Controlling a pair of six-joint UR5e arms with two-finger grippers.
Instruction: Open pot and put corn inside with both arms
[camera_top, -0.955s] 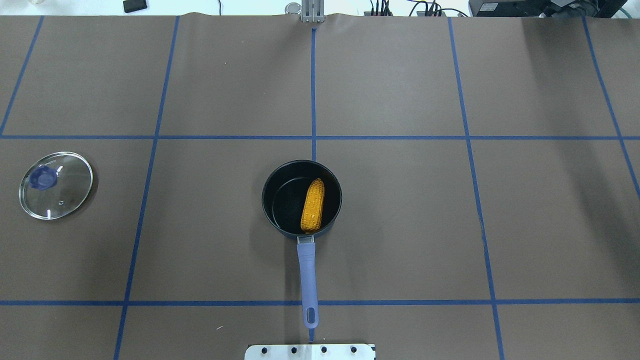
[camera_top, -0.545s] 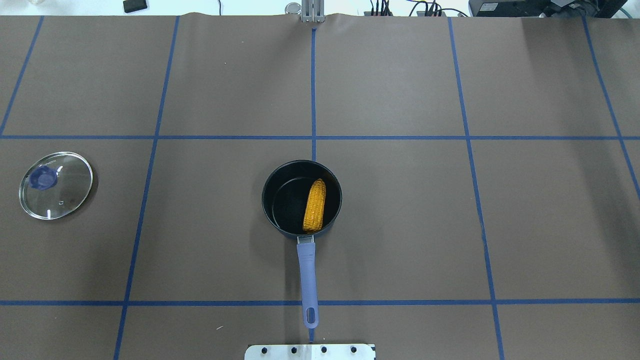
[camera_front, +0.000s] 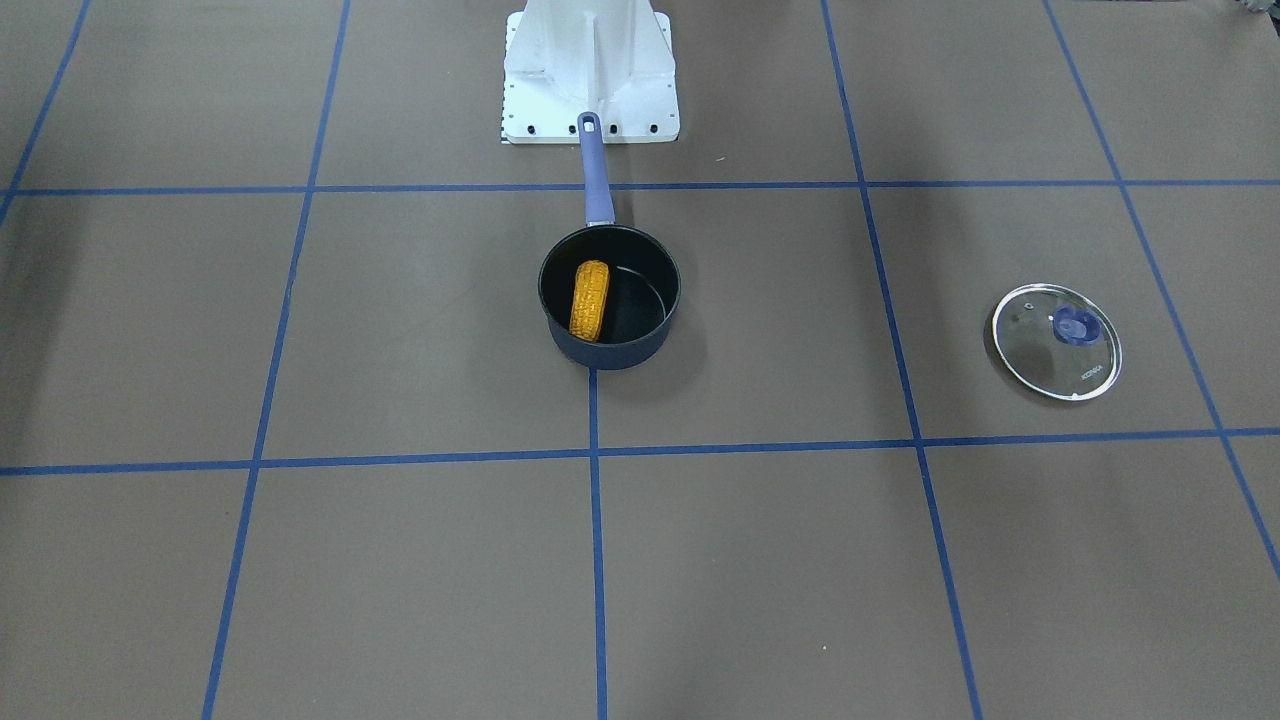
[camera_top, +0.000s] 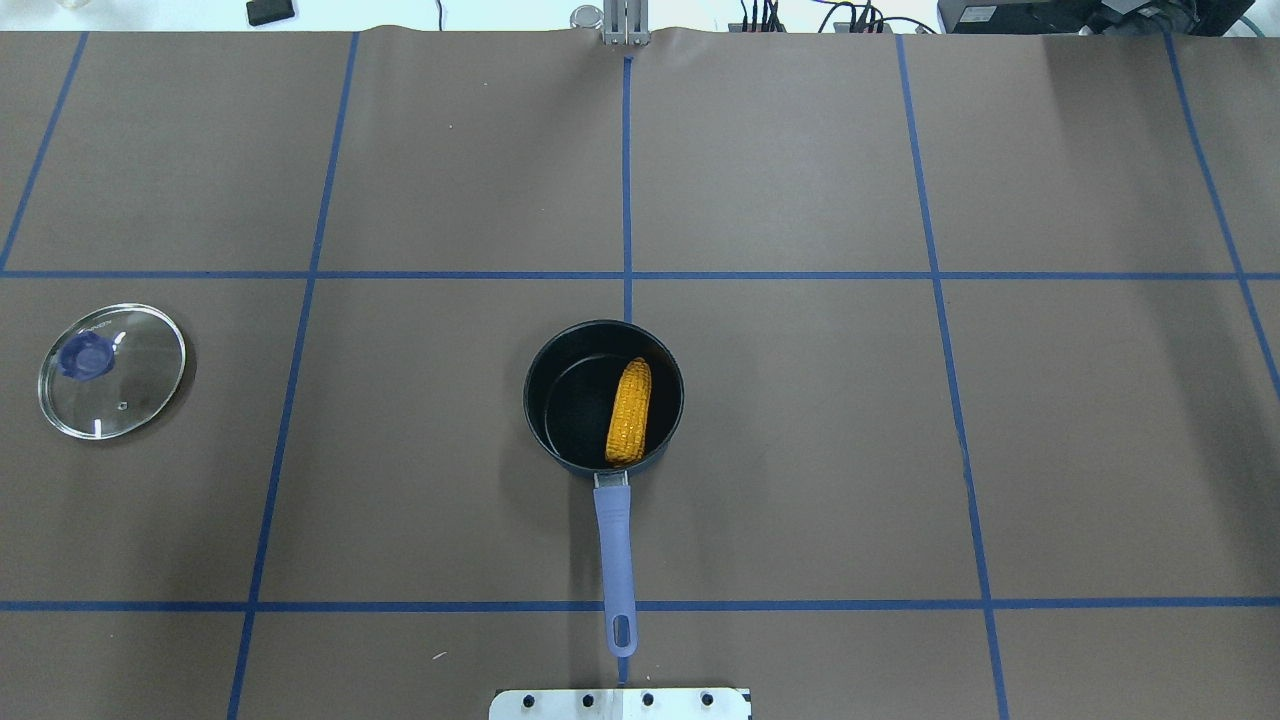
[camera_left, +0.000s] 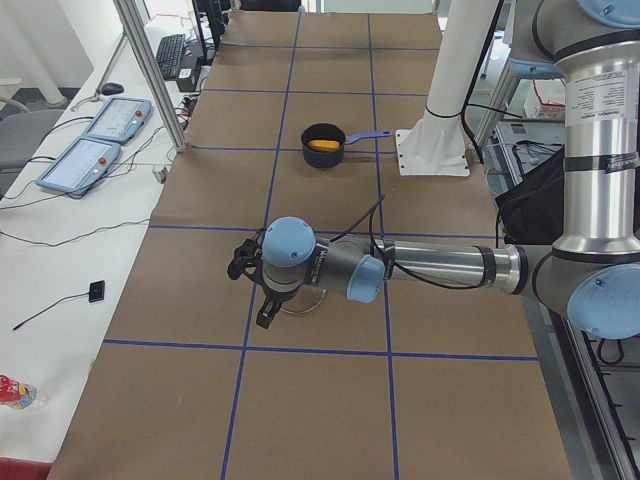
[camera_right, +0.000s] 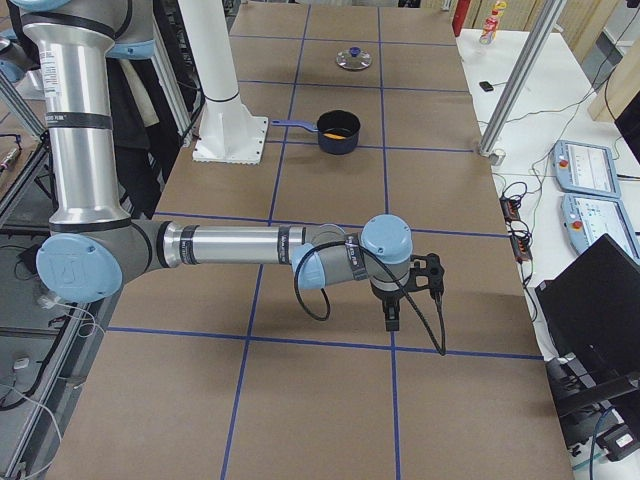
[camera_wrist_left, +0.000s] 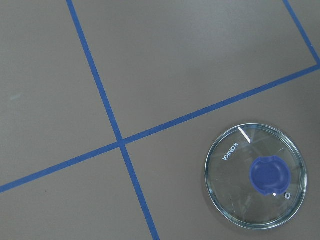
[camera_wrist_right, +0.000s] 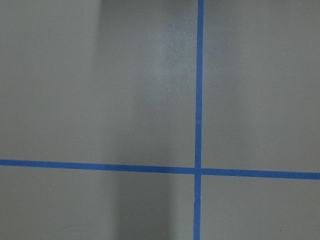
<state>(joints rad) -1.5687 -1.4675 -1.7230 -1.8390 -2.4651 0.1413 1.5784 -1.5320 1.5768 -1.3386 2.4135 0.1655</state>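
The orange-yellow corn (camera_top: 628, 410) lies inside the open dark pot (camera_top: 560, 400), leaning toward its right wall; it also shows in the front view (camera_front: 589, 298). The pot's purple handle (camera_top: 614, 545) points toward the robot base. The glass lid (camera_top: 112, 370) with a blue knob lies flat on the table far left, and shows in the left wrist view (camera_wrist_left: 256, 182). My left gripper (camera_left: 264, 316) hovers beside the lid and shows only in the exterior left view. My right gripper (camera_right: 390, 318) hangs over bare table far from the pot (camera_right: 338, 131). Both are open.
The table is brown paper with a blue tape grid (camera_top: 627, 275). The white pedestal base (camera_front: 590, 70) stands just behind the pot handle. Control pendants (camera_left: 95, 140) and cables lie on the white bench beyond the table's far edge.
The corn shifted slightly inside the pot between one second and half a second ago. Both my grippers have moved sideways. Nothing else has moved.
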